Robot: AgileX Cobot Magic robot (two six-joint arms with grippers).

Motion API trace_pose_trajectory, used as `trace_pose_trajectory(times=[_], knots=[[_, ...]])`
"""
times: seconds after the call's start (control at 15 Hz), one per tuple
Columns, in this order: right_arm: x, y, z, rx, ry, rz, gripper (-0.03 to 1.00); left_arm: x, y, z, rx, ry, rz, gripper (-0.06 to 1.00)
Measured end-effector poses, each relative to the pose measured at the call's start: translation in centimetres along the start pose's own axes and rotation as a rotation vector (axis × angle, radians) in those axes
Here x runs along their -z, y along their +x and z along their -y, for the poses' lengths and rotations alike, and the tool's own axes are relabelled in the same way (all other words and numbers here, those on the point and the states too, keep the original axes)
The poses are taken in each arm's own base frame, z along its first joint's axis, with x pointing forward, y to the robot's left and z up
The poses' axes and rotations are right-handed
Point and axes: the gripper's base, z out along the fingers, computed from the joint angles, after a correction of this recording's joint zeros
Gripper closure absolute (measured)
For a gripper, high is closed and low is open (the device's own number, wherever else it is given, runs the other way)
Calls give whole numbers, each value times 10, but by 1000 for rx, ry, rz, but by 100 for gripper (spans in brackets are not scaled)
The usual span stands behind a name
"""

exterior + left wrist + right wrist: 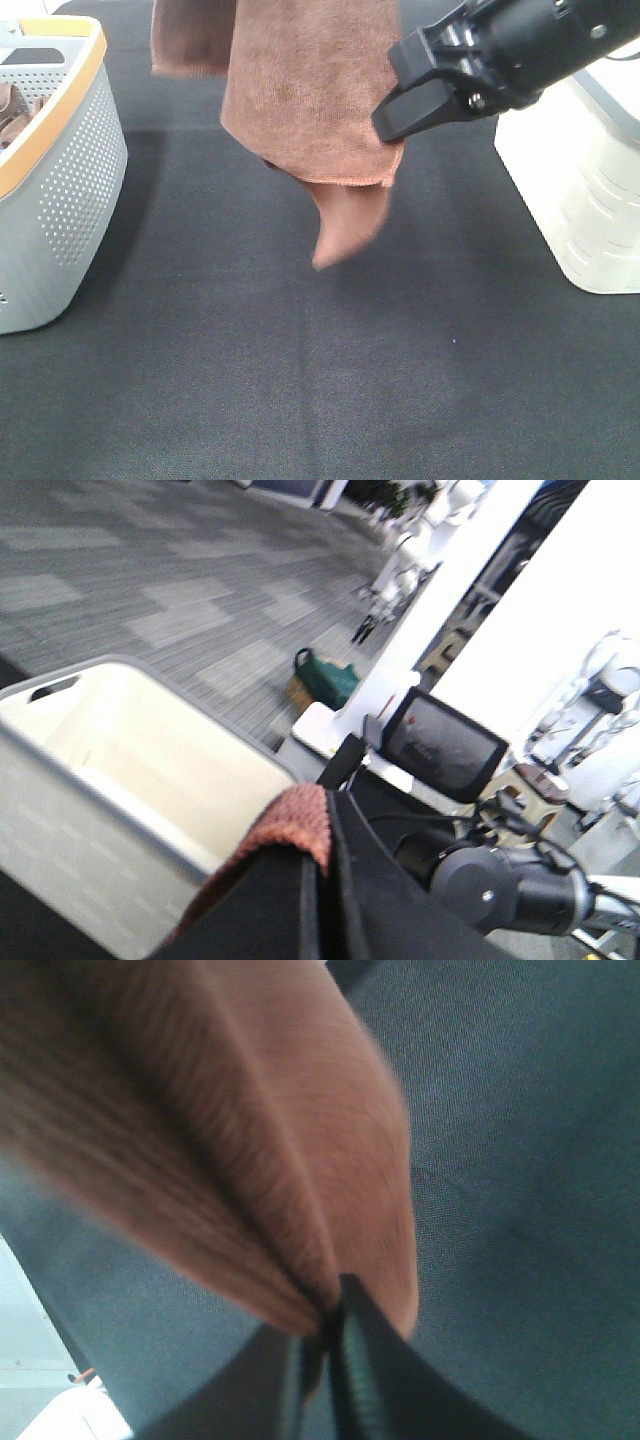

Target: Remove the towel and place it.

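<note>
— Where's the reddish-brown microfibre towel [300,90]?

— Up in the air, hanging in folds above the dark fabric-covered worktop [300,400]. One pointed corner dangles lowest, its tip blurred, and it looks clear of the surface. The towel's top runs out of the high camera's view.

— Who has it?

— Both arms. The black right claw [392,125] is clamped on the hem at the towel's lower right edge. Its wrist camera shows cloth pinched between closed fingers. The left claw [322,860] is closed as well, with a tuft of the same cloth nipped between its fingers.

— And the basket?

— The grey perforated plastic basket with the orange rim [70,190] stands at the left of the worktop, apart from the towel. A bunched brown cloth [8,110] lies inside it. A cream-white plastic bin [580,200] stands at the right edge.
</note>
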Motion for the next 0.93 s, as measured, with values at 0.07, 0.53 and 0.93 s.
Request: trace_pose_trajectory(times=[0.07, 0.53, 0.93], knots=[[0, -1, 0, -9, -6, 6, 75, 0, -1, 1, 1, 16, 9, 94], [0, -4, -4, -5, -48, 40, 70, 0, 0, 2, 0, 24, 3, 94], [0, -4, -4, -7, -50, 43, 97, 0, 0, 4, 9, 40, 5, 94]])
